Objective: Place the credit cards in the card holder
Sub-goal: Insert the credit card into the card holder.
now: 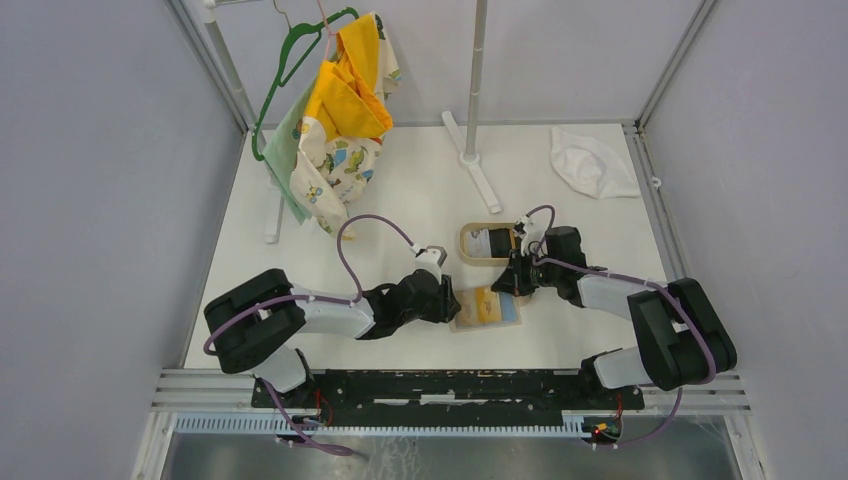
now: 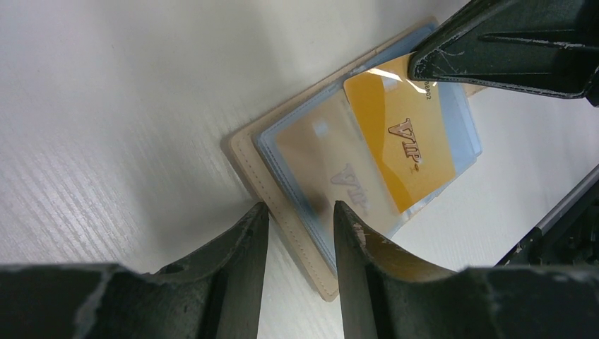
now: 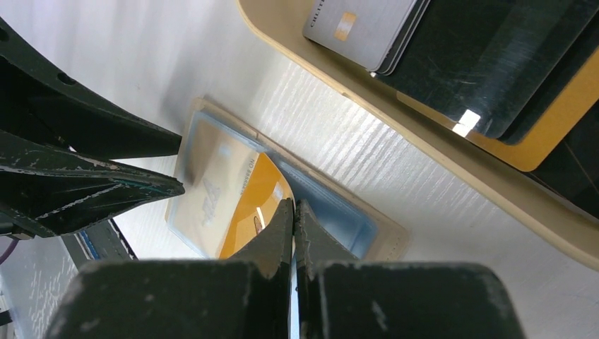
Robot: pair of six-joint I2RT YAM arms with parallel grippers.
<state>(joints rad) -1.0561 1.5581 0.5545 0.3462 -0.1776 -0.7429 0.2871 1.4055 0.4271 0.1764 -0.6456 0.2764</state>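
Two grippers meet over the card holder (image 1: 485,308), which lies open on the table (image 1: 400,190) just in front of the tray (image 3: 424,131). The right gripper (image 3: 294,206) is closed on a gold card (image 3: 247,205), which sits partly under the holder's clear sleeve. The left gripper (image 2: 300,212) has its jaws apart, tips at the holder's edge. Another card is already in the holder, and the rest lie in the tray.
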